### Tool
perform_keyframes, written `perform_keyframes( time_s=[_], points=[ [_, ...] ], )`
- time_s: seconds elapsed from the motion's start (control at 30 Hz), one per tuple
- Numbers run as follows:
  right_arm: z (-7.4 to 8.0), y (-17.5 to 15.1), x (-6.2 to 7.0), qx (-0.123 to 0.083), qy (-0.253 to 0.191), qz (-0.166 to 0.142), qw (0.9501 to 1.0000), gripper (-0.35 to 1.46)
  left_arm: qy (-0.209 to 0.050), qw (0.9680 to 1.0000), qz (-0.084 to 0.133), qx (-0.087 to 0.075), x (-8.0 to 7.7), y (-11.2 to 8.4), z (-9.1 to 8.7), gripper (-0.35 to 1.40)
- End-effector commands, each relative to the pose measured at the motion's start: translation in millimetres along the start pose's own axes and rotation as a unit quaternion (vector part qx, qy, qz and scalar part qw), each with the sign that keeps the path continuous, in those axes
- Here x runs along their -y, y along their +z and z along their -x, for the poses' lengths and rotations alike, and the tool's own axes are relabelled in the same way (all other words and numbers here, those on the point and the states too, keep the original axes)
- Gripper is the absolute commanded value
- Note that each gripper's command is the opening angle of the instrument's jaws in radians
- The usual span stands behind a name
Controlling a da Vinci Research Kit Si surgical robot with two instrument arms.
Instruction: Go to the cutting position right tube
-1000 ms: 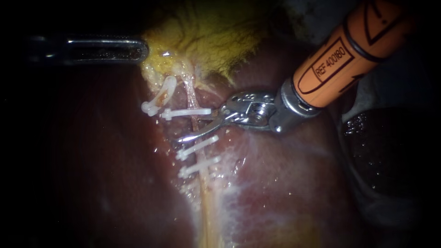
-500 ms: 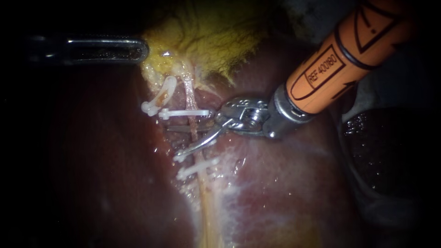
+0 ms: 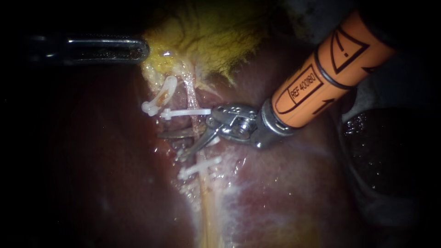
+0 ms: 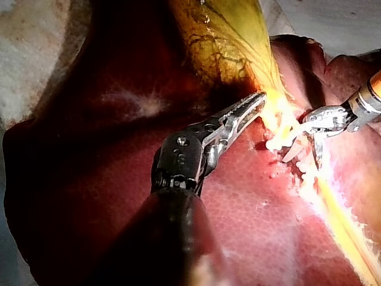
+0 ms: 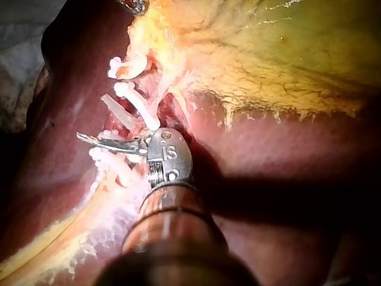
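The right tube (image 3: 192, 94) runs down from the yellow gallbladder (image 3: 206, 32) over the liver. A white clip (image 3: 186, 112) crosses it higher up and another clip (image 3: 200, 166) lower down. My right instrument (image 3: 168, 147), orange-sleeved, comes in from the upper right. Its two blades stand open with the tube between them, just below the upper clip. A third clip is partly hidden under the lower blade. To the left, a curved clip (image 3: 161, 96) sits on a short pale tube stump. My left instrument (image 3: 143, 49) is shut on the gallbladder's edge (image 4: 268, 104).
Red-brown liver (image 3: 285, 193) fills the field below and around the tubes. A pale yellow strand (image 3: 206, 216) continues down from the clips. A dark glossy mass (image 3: 390, 151) lies at the far right beside the right instrument's shaft.
My right instrument has slid left along the liver, toward the tube. Its blades have spread and now straddle the tube between the clips. The left instrument has not moved.
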Motion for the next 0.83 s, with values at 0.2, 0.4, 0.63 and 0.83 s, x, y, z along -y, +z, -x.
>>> perform_keyframes(
  time_s=[0.2,0.4,0.63,0.83],
  points=[
    [-0.8,1.5,0.3,-0.014,-0.009,0.002,0.9999,0.96,0.000,1.0000,0.000,0.000,0.0,0.0,0.0,-0.35],
    [-1.9,1.8,0.9,-0.020,-0.016,0.000,0.9997,0.96,0.000,1.0000,0.000,0.000,0.0,0.0,0.0,-0.35],
    [-2.0,1.7,0.9,-0.020,-0.015,-0.001,0.9997,0.96,0.000,1.0000,0.000,0.000,0.0,0.0,0.0,-0.35],
    [-1.9,1.7,0.9,-0.024,-0.016,0.009,0.9995,0.98,0.000,1.0000,0.000,0.000,0.0,0.0,0.0,-0.35]
  ],
)
